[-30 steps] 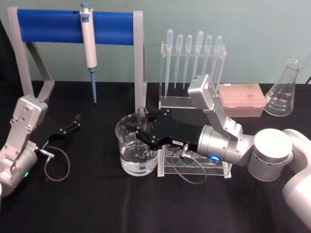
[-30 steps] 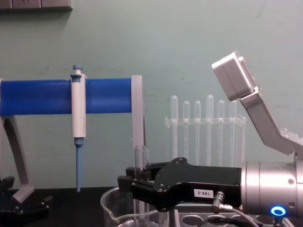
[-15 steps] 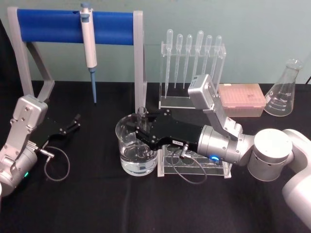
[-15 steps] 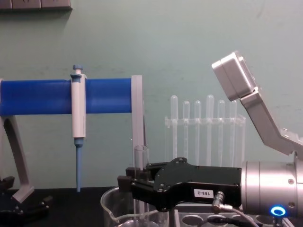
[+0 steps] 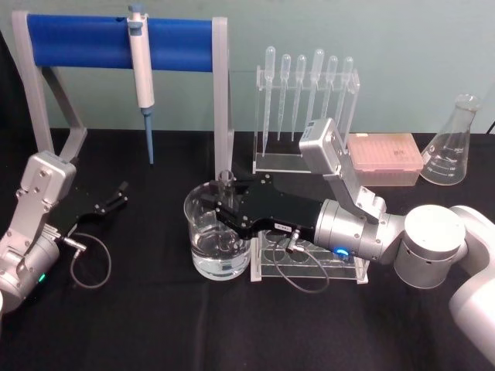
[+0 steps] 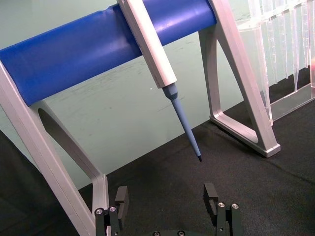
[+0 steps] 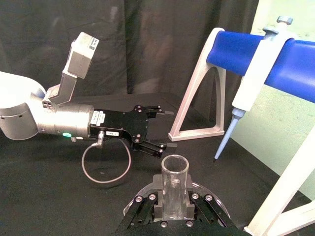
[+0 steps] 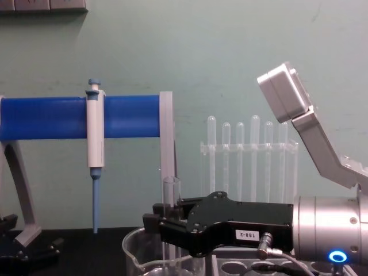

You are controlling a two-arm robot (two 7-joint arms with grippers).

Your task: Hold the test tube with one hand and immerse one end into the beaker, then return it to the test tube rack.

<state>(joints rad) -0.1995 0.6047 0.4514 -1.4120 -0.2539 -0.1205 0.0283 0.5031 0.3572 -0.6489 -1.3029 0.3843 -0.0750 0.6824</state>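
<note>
Right tool (image 5: 224,205) is clamped on the test tube (image 5: 226,182), fingers closed around its upper part just under the rim. The tube stands upright with its lower end down inside the beaker (image 5: 218,239). In the chest view the white label (image 8: 245,234) on the tool body reads "188-2". The beaker holds clear liquid at the bottom. I cannot tell whether the tube's tip reaches it: glass on glass from the head view, and the chest view cuts the beaker (image 8: 135,253) off low.

The test tube rack (image 5: 263,267) sits just beside the beaker, mostly hidden under the right wrist and its cable.

Left tool (image 5: 120,193) sits low over the black desk (image 5: 155,325) at the left, fingers spread and holding nothing. Its own white label (image 7: 99,117) is too small to read.

Behind it a white-and-blue pipettor (image 5: 141,69) hangs on the blue bar stand (image 5: 85,42). Pipettes (image 5: 305,85), a pink tip box (image 5: 384,158) and a flask (image 5: 452,147) stand at the back; the flask's printed graduations are unreadable.
</note>
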